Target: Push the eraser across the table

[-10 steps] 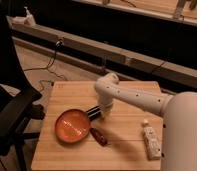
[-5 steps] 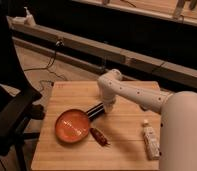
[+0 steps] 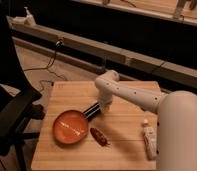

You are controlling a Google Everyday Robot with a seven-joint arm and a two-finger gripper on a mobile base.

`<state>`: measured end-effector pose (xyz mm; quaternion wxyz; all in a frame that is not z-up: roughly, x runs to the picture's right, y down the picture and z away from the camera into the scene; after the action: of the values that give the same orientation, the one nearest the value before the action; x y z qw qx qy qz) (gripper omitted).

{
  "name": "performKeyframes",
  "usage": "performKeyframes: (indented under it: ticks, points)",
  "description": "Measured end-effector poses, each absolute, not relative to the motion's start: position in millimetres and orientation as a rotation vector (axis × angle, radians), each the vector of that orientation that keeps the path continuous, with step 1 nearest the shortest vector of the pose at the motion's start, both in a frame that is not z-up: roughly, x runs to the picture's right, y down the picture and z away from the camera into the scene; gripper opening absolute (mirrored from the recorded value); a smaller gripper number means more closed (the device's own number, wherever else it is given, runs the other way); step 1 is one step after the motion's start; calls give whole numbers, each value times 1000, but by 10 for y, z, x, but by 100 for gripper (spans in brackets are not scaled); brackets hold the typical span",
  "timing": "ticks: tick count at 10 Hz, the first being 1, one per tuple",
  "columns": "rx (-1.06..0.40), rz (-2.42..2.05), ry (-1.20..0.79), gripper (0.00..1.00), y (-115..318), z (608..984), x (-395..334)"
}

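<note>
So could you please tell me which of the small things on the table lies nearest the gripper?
The orange frying pan, with its black handle reaching to the gripper.

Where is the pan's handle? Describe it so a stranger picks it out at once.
On the light wooden plank table, find the round orange frying pan on its left half. The pan's handle is the small black oblong piece between the pan's upper right rim and the gripper at its far end. Unlike the dark red-brown oval thing nearby, it is black and straight-edged.

End effector (image 3: 101, 106) finger state indistinct above pan handle (image 3: 91, 111).
</note>
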<state>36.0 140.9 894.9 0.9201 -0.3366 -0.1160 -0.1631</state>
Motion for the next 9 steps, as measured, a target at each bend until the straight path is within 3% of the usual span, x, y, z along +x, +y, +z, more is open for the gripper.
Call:
performKeyframes:
  ticks: [4,6,9]
  points:
    - [-633,-421,-415,1,1417,8805,-472]
    - [-614,-444,-472,9,1414,8720,-701]
    - [-621,-422,-441,1,1435,8803,-738]
